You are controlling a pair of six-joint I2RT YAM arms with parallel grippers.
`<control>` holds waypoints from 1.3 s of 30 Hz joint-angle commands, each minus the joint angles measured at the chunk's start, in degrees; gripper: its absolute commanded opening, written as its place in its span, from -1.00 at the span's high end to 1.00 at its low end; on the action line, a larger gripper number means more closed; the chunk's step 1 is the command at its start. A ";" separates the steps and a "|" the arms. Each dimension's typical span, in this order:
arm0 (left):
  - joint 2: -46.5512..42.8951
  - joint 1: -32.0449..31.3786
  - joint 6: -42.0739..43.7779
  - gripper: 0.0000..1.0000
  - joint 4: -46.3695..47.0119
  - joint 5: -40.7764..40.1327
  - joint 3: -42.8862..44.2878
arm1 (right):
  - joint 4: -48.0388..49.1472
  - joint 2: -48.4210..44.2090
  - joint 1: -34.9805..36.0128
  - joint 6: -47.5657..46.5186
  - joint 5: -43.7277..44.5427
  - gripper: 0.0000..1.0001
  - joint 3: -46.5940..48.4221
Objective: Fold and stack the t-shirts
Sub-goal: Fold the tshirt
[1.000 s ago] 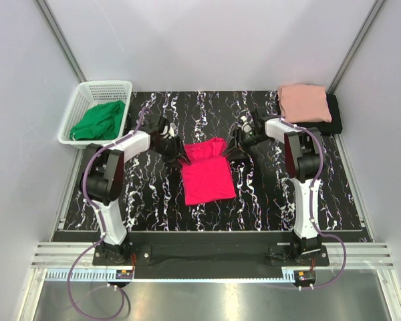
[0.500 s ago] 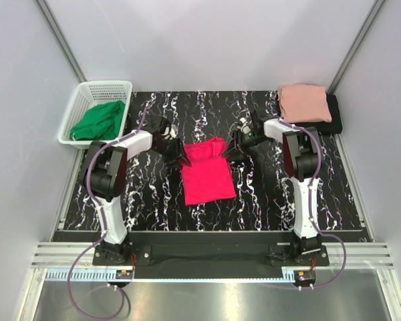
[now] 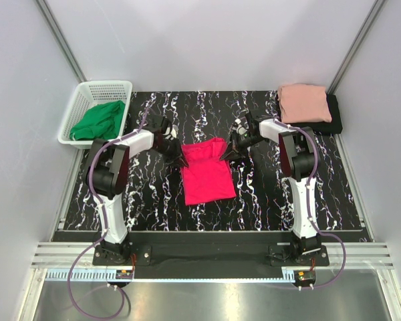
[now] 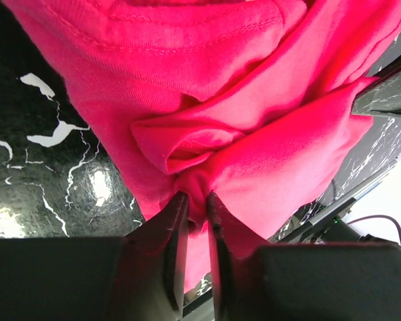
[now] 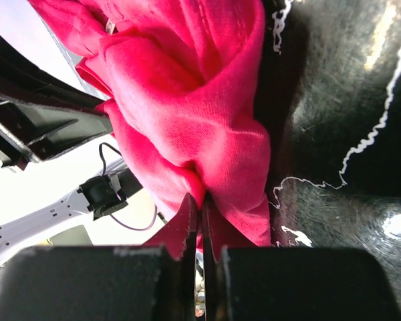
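Since a second before, both pairs of jaws had closed. The left gripper (image 4: 195,199) and right gripper (image 5: 202,200) each pinched a far corner of the crimson-pink t-shirt (image 3: 207,177), which lay at the middle of the table (image 3: 267,194).

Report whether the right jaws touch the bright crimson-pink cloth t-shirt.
Touching. Right wrist view: the right jaws pinch a fold of the bright crimson-pink cloth t-shirt.

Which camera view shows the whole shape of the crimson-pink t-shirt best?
The top external view: almost the full outline of the crimson-pink t-shirt shows on the table. Each wrist view shows only a bunched fold of it pinched between that arm's jaws.
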 commanded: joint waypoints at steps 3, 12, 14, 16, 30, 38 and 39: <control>0.61 0.08 0.99 0.84 0.18 -0.07 2.01 | -0.68 -0.66 0.44 -0.69 0.44 1.00 1.77; -1.85 0.08 0.73 1.00 0.18 -0.68 3.32 | -0.76 -6.37 0.44 -1.12 1.49 1.00 0.98; -2.29 0.08 0.46 1.00 0.27 -0.68 3.68 | -0.76 -6.99 0.44 -0.95 1.41 1.00 1.24; -2.73 0.08 0.37 1.00 0.18 -0.68 4.03 | -0.76 -7.87 0.44 -0.86 1.32 1.00 1.33; -5.28 0.25 -0.15 1.00 0.18 -1.65 7.28 | -0.85 -10.33 0.44 0.46 0.62 1.00 5.28; -6.16 0.95 -0.68 1.00 0.18 -1.30 10.09 | -0.94 -11.74 0.44 1.16 0.18 1.00 8.44; -6.07 0.96 -0.68 1.00 0.27 -1.21 10.44 | -1.03 -11.83 0.44 1.25 0.18 1.00 8.62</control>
